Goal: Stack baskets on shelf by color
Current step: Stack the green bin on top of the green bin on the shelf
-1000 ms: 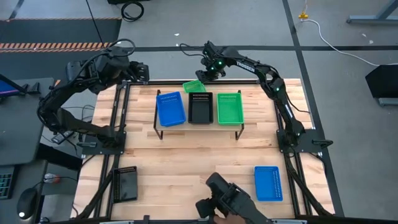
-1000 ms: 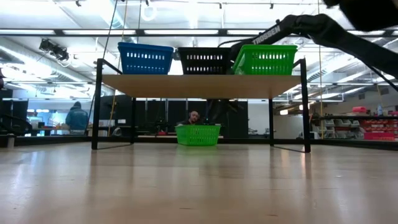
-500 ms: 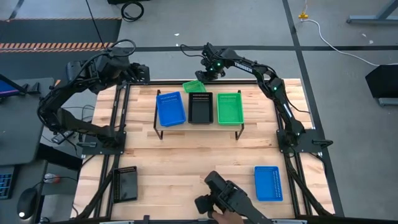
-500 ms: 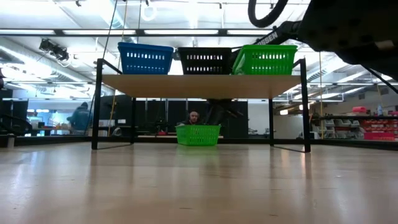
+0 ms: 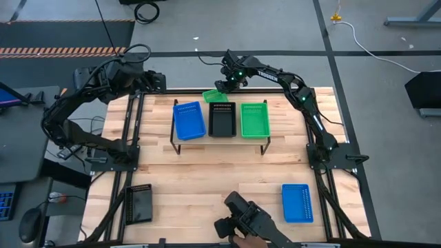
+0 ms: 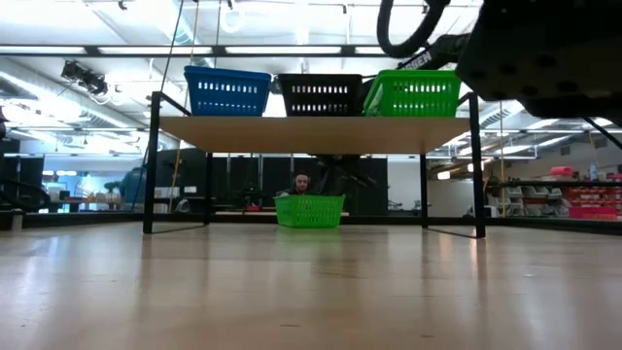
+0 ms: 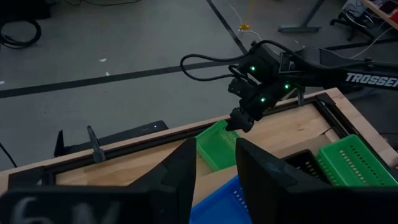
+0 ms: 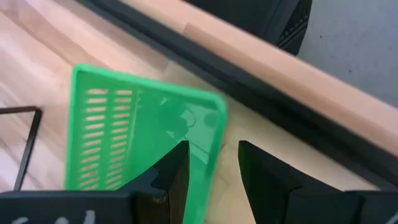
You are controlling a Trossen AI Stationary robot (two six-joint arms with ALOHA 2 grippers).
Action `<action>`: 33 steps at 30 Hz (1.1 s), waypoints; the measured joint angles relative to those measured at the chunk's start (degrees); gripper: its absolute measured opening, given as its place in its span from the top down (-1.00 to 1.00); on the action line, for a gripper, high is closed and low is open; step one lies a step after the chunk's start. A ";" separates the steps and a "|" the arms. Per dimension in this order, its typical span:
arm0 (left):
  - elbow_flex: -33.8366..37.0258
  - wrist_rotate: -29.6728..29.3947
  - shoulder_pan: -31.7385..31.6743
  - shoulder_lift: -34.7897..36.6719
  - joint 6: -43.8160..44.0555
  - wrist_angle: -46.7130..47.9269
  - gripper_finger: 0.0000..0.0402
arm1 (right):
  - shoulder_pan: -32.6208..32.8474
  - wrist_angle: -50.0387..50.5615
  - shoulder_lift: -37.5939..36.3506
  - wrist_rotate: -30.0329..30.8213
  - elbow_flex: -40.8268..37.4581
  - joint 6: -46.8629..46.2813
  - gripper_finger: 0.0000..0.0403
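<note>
A loose green basket (image 5: 213, 95) (image 8: 137, 134) rests flat on its base on the table behind the shelf (image 6: 311, 134), near the table's far edge; the low view shows it under the plank (image 6: 309, 210). On the shelf stand a blue basket (image 5: 189, 120), a black basket (image 5: 222, 118) and a green basket (image 5: 253, 118). My right gripper (image 5: 222, 86) (image 8: 214, 165) is open, pointing down over the loose basket's right long rim, with one finger on either side of it; no touch shows. My left gripper (image 5: 157, 80) (image 7: 216, 168) waits open at the far left corner.
Another blue basket (image 5: 297, 202) lies near the table's near right corner, and another black one (image 5: 140, 203) near the near left corner. A dark device held by a hand (image 5: 244, 220) reaches in at the near edge. A black frame rail (image 8: 205, 68) runs along the far edge.
My right gripper has moved down and toward the table's left, closing in on the loose green basket's far end. The basket has stayed where it was.
</note>
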State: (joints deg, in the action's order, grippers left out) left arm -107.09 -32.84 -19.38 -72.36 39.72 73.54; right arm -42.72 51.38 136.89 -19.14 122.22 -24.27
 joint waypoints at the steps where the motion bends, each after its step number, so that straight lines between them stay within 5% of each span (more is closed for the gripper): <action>1: -0.02 0.00 -0.01 0.00 0.00 0.00 0.41 | 0.00 -0.76 -0.05 0.20 -0.61 -0.03 0.29; 8: -0.02 0.00 -0.02 0.00 0.00 0.00 0.41 | -0.10 -1.60 -0.03 -0.01 -3.41 -0.57 0.40; 16: 0.00 0.11 -0.02 0.00 0.02 0.00 0.41 | -0.36 -2.59 -0.05 -1.21 -3.75 -0.04 0.93; 23: -0.02 0.25 -0.02 0.00 -0.02 0.00 0.41 | -1.41 -2.72 -0.13 -5.83 -0.88 -0.88 0.94; 33: -0.02 1.22 0.00 0.00 -0.04 0.00 0.41 | -3.34 -3.91 -1.00 -7.95 12.75 -1.78 0.94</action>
State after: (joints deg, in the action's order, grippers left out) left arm -107.11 -31.62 -19.38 -72.36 39.68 73.54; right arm -46.06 47.47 135.89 -27.08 134.97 -26.04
